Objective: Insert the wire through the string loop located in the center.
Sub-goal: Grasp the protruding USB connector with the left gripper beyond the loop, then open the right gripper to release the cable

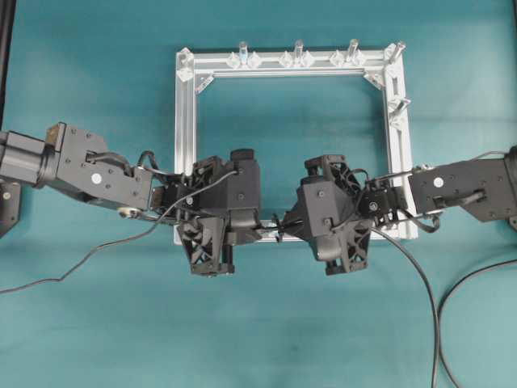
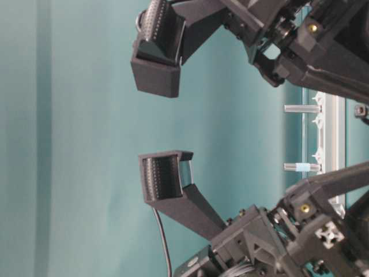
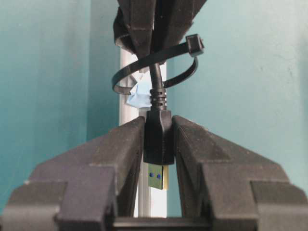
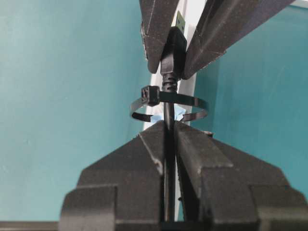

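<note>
Between the left gripper's (image 3: 159, 144) pinching fingers sat the wire's (image 4: 168, 159) stiff plug; behind the string loop (image 4: 169, 107), the right gripper (image 4: 168, 137) clamped limp cable.

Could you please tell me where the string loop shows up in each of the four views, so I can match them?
Overhead: string loop between the two hands, on the frame's near bar.
Table-level: not visible.
Left wrist: upper centre, around the wire.
Right wrist: centre, around the wire.
Shared landmark: the silver frame.
</note>
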